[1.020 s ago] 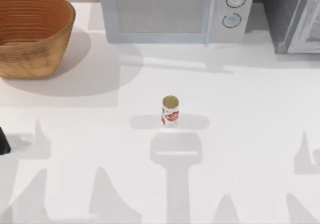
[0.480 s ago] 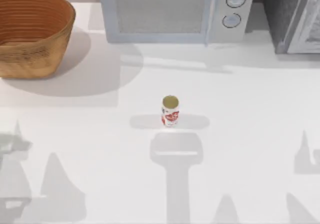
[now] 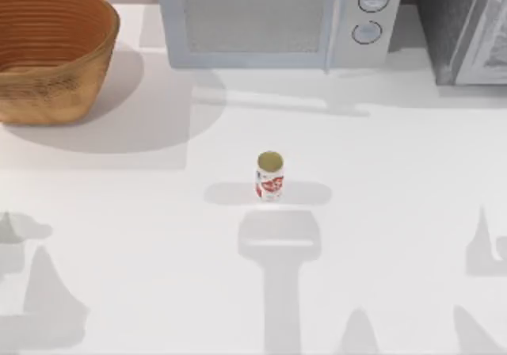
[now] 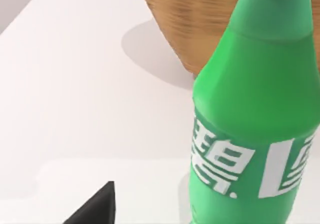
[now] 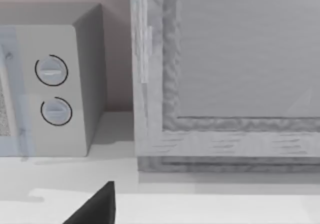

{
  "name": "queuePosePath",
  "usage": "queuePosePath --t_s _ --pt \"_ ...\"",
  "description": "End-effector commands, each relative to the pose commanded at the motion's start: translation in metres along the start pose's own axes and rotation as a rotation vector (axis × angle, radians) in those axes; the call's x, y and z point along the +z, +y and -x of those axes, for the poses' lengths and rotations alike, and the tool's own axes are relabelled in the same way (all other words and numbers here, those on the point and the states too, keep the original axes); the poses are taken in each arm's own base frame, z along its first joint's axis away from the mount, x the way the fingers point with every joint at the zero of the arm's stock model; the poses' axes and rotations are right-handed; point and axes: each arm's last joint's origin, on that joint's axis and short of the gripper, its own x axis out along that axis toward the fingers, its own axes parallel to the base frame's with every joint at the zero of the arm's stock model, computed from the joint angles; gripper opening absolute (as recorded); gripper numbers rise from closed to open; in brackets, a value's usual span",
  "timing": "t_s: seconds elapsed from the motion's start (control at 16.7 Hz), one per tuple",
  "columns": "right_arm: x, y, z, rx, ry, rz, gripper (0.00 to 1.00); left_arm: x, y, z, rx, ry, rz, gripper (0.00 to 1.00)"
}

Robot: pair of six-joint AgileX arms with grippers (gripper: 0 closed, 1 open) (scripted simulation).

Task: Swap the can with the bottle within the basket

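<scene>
The can [image 3: 269,175], white with red marks and a gold-tan top, stands upright in the middle of the table. At the table's far left corner sits the orange-brown wicker basket [image 3: 75,78], and what shows of its inside is bare. The left wrist view has the bright green bottle [image 4: 255,109] with white lettering close up and upright, with the basket [image 4: 195,24] behind it. A dark part of my left gripper [image 4: 97,209] juts in beside the bottle, with a gap between them. A dark part of my right gripper [image 5: 97,206] faces the back of the table.
A white microwave [image 3: 273,18] with two dials stands at the back centre, also seen as the microwave [image 5: 45,89] in the right wrist view. A grey box-like appliance [image 3: 467,26] stands at the back right. Arm shadows lie along the table's front.
A dark piece of my left arm at the top view's left edge has gone out of that view, and its shadow has slid left. The can and basket have not moved.
</scene>
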Motion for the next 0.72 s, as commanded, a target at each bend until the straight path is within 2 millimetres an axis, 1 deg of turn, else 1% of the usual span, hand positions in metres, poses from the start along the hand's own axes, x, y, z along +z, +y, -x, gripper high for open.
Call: queuePosePath --t_s 0.36,0.48,0.72 --pt "0.0 0.0 0.0 0.0 0.0 0.0 1.0 0.0 0.0 -0.001 -0.002 0.002 0.002 1.0" --pt "0.0 0.0 0.0 0.0 0.0 0.0 1.0 0.0 0.001 -0.011 0.0 0.002 0.002 1.0" --pt "0.0 0.0 0.0 0.0 0.0 0.0 1.0 0.0 0.002 -0.046 0.001 0.0 0.0 1.0"
